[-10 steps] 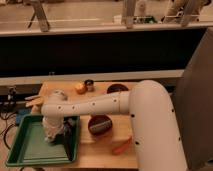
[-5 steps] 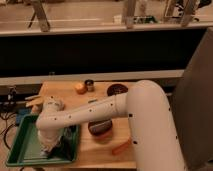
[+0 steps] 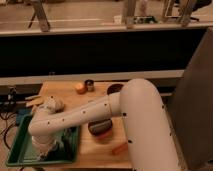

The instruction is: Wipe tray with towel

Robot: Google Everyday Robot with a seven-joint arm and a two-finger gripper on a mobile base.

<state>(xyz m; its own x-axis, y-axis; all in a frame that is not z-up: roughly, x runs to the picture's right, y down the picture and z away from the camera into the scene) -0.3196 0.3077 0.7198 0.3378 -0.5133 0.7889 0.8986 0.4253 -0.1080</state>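
The green tray (image 3: 19,148) lies at the table's front left corner, its raised rim showing on the left and front. My white arm reaches across from the right and bends down into the tray. The gripper (image 3: 46,151) is low near the tray's front edge, pointing down at its floor. The towel is hidden beneath the gripper and wrist, so I cannot make it out.
A dark brown bowl (image 3: 100,127) sits just right of the tray, partly behind my forearm. A second bowl (image 3: 115,88), an orange fruit (image 3: 80,88) and a small black object (image 3: 90,85) stand at the back. An orange piece (image 3: 119,147) lies near the front edge.
The wrist and gripper have slid from the tray's back right part toward its front left, staying low over the tray floor.
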